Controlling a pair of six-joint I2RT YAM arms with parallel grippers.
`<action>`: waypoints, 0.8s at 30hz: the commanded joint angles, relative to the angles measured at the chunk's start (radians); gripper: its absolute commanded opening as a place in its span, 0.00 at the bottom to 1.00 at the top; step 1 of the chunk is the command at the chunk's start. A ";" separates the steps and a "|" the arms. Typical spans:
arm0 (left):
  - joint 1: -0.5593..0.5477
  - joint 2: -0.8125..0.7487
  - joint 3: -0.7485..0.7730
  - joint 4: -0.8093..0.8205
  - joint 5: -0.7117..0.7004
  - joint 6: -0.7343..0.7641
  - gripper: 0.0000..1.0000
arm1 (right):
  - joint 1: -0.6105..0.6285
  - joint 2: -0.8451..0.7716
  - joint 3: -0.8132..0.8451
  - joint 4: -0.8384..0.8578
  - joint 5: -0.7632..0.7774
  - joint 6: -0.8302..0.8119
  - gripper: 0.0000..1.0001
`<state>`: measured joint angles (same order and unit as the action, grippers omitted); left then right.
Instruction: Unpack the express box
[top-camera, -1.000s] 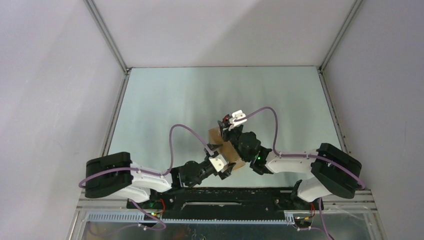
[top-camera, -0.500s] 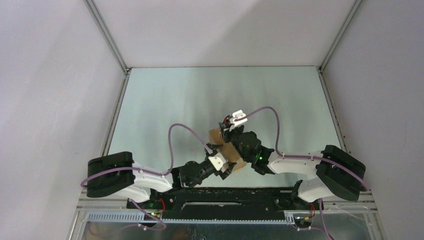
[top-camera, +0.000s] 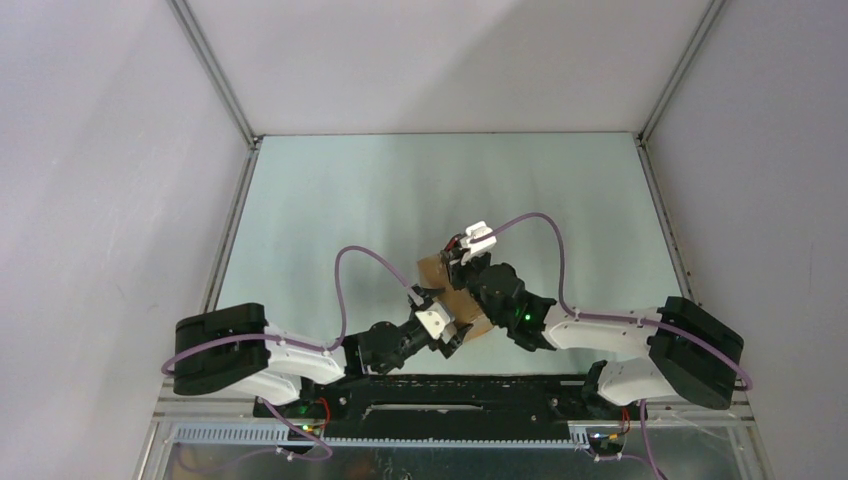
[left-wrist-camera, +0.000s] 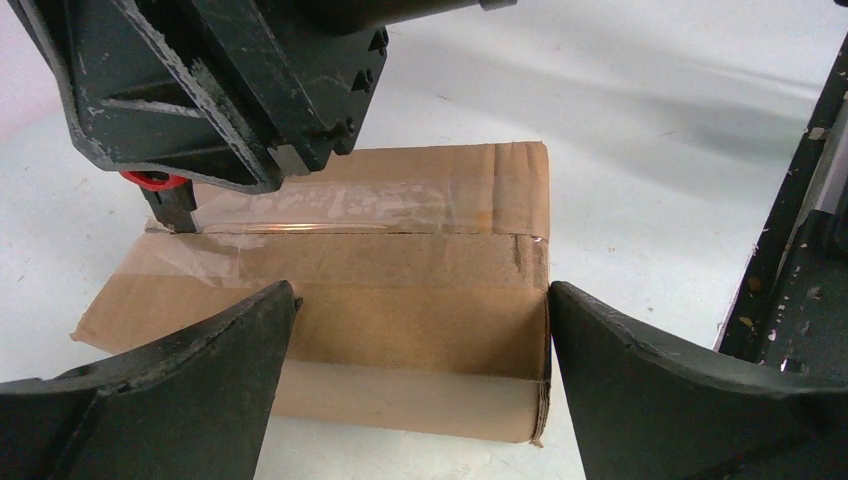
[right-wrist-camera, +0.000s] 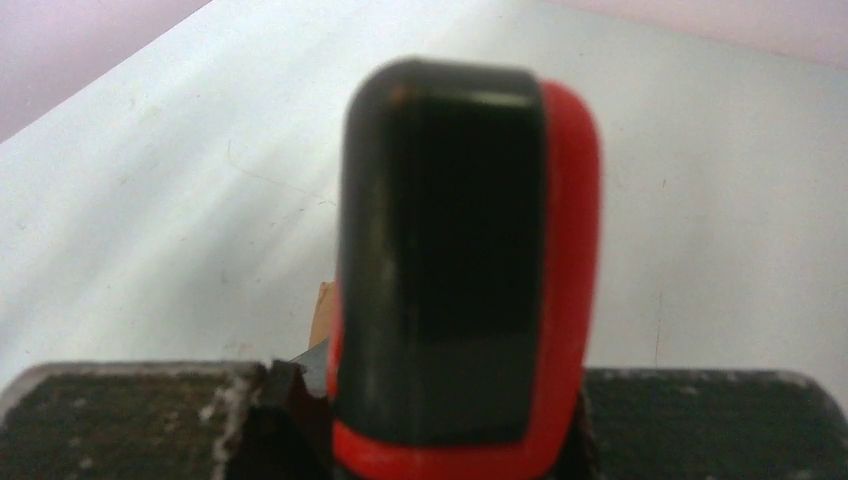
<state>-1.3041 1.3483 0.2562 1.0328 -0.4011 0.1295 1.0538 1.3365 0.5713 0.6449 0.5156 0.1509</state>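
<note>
The express box (left-wrist-camera: 400, 300) is a brown carton with clear tape along its top seam, lying on the table between both arms (top-camera: 473, 312). My left gripper (left-wrist-camera: 420, 300) is open and straddles the box's right part. Its right finger (left-wrist-camera: 640, 380) is against the box's end and its left finger (left-wrist-camera: 200, 370) lies over the box's near face. My right gripper (right-wrist-camera: 430, 400) is shut on the red-and-black utility knife (right-wrist-camera: 450, 280). In the left wrist view the knife's tip (left-wrist-camera: 175, 212) sits on the taped seam at the box's left end. The box's label is hidden.
The pale table (top-camera: 330, 200) is walled by grey panels at the left, right and back. Purple cables loop over both arms near the box. The arm bases stand on the black rail (top-camera: 450, 388) at the near edge.
The right arm's elbow and base link have swung right and a little nearer, while its gripper and the knife stay at the box. The left arm and box have hardly moved.
</note>
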 joint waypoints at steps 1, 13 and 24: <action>0.052 -0.008 -0.009 -0.055 -0.181 -0.017 0.98 | 0.015 -0.007 0.004 -0.097 0.015 -0.006 0.00; 0.059 -0.042 0.024 -0.070 -0.212 0.010 1.00 | 0.014 0.042 0.006 -0.121 -0.011 0.027 0.00; 0.072 -0.033 0.045 -0.122 -0.254 -0.036 0.99 | 0.012 -0.069 0.059 -0.267 -0.027 0.015 0.00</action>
<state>-1.2926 1.3197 0.2726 0.9611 -0.4313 0.1135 1.0534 1.3212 0.6018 0.5495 0.5117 0.1677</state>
